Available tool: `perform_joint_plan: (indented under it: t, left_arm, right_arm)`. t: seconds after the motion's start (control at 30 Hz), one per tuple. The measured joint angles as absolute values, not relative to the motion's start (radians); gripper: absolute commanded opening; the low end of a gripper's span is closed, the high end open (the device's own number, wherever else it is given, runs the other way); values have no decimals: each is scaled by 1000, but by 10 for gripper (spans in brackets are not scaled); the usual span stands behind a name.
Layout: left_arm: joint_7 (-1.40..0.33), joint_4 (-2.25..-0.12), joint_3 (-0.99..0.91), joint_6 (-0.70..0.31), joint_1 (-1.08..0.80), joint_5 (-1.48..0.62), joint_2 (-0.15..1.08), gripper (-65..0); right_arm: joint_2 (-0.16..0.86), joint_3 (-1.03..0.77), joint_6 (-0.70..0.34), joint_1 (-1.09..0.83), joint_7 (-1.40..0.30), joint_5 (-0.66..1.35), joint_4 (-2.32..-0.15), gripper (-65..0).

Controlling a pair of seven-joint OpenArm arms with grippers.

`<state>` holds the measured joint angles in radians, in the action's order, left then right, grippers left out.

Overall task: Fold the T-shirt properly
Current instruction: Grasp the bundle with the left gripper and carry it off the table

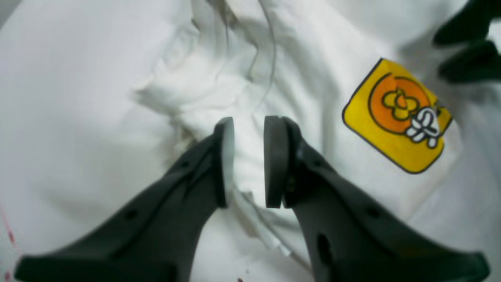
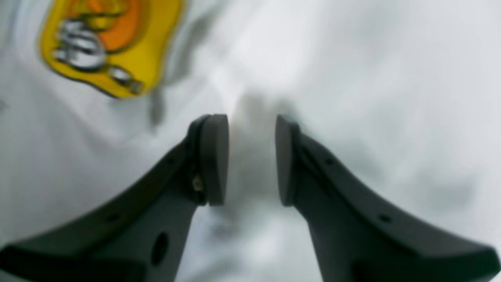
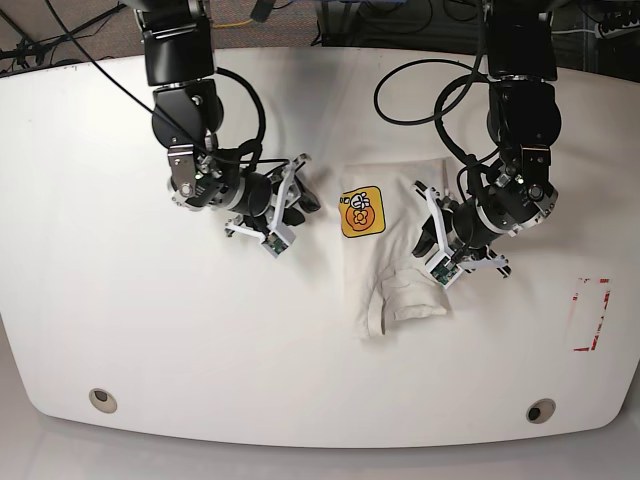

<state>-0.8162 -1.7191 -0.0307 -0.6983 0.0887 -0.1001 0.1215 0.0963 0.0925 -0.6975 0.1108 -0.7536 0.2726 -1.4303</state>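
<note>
The cream T-shirt (image 3: 395,215) lies partly folded at the table's middle, its orange and yellow graphic (image 3: 361,213) facing up near the left edge and a rumpled sleeve part bunched at the front. My left gripper (image 3: 432,245) hovers above the shirt's right side. In the left wrist view its pads (image 1: 274,156) stand narrowly apart, with nothing between them, with the graphic (image 1: 397,115) to the right. My right gripper (image 3: 300,205) hovers just left of the shirt, open, with nothing between its fingers (image 2: 251,160). The graphic (image 2: 109,43) shows blurred at the upper left.
The white table (image 3: 150,320) carries a red outlined mark (image 3: 590,315) near its right edge and two round holes (image 3: 100,398) (image 3: 540,411) along the front. Black cables run behind both arm bases at the back.
</note>
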Motion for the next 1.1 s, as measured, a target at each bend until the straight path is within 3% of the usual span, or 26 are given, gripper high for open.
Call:
perform_joint_plan:
  t: [0.2,0.33,0.43,0.6,0.87,1.1]
  left_arm:
    - [-838,-1715,-131,-696,78,-78,55,-362]
    - [-838,-1714,-141,-558,79,-76,9,-289]
    - [-829,-1702,-134,-480,78,-87,-22,-286]
    - [-821,-1627,-125,-450,96,-74,-47,-290]
    - [-634,-1440,-41,-339,122,-83,-55,-289]
    - [-473,-1221,54,-360,166,-130,39,-290]
  right_arm:
    - [27,136,-689,109,-742,272,-1428,-455]
    - [-8,199,-690,106,-745,272,-1428,-455]
    - [-31,226,-690,106,-744,276,-1428,-455]
    - [-29,212,-692,105,-745,279,-1445,-455]
    - [78,122,-689,106,-753,284,-1481,-455]
    - [101,5,-693,87,-746,297,-1485,-455]
